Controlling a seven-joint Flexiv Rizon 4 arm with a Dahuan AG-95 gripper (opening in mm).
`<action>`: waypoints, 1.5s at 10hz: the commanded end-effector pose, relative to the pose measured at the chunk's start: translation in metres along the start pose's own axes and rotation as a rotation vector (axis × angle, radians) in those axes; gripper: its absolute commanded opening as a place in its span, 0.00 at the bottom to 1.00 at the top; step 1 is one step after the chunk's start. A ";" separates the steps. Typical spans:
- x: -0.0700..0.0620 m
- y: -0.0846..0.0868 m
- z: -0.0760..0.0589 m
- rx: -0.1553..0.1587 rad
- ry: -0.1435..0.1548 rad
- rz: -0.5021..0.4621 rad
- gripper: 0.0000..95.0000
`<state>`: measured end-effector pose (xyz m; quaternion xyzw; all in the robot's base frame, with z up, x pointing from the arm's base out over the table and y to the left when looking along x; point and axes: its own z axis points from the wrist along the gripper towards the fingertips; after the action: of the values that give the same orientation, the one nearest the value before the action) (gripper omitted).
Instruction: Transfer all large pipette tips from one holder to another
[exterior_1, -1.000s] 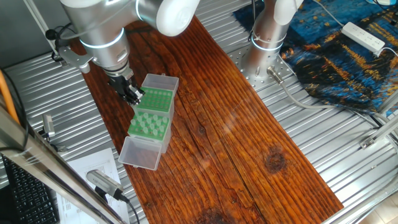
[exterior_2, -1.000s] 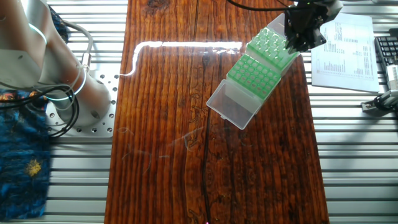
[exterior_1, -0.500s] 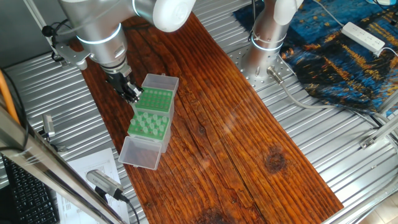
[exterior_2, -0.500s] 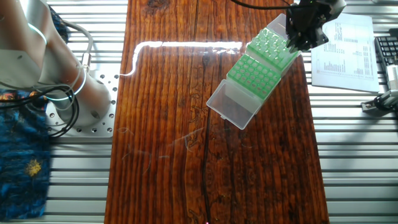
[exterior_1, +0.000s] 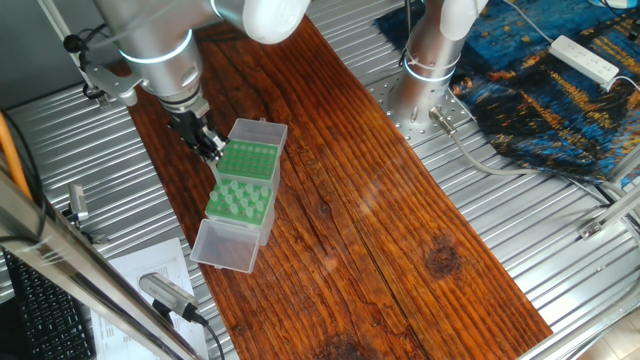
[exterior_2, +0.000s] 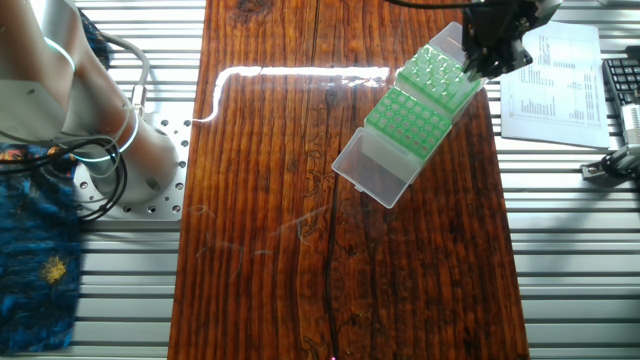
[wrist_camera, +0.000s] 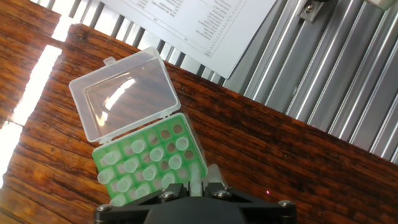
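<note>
Two green racks lie end to end on the wooden table, each with its clear lid open. One rack holds several large pipette tips, pale cones standing in rows. The other rack shows only bare holes. My gripper hangs above the edge of the filled rack. It is shut on one pale tip, which stands upright between the fingers.
The filled rack's clear lid lies open towards a printed sheet on the ribbed metal bench. The other lid lies open on the wood. The robot base and a blue cloth are at the far side.
The gripper has lifted a little, moving up in one fixed view, still closed on the tip. The racks have not moved.
</note>
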<state>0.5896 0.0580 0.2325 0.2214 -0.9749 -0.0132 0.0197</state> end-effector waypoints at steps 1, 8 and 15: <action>-0.001 -0.001 -0.003 -0.004 0.001 0.000 0.00; -0.004 0.000 -0.024 -0.010 0.015 -0.007 0.00; 0.003 -0.009 -0.056 -0.031 0.024 -0.038 0.00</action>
<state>0.5921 0.0469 0.2904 0.2405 -0.9698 -0.0253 0.0323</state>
